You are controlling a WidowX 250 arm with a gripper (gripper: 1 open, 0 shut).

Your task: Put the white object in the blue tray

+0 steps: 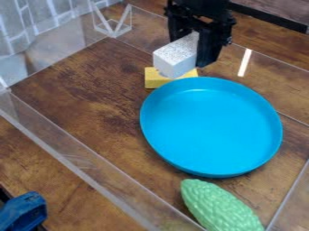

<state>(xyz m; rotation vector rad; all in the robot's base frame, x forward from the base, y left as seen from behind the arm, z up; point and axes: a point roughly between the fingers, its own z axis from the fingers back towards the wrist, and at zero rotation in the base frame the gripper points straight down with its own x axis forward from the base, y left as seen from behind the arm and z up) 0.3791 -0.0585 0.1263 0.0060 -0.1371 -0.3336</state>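
Observation:
The white object (175, 58), a small speckled sponge-like block, hangs in the air with my black gripper (197, 47) shut on it. It is lifted off the table, above the yellow packet (168, 78) and just beyond the far-left rim of the blue tray (212, 124). The round blue tray lies flat on the wooden table with nothing in it.
A bumpy green object (220, 206) lies near the front edge, right of centre. Clear plastic walls (72, 149) run along the left and front of the table. A blue thing (21, 213) shows at the bottom left corner, outside the wall.

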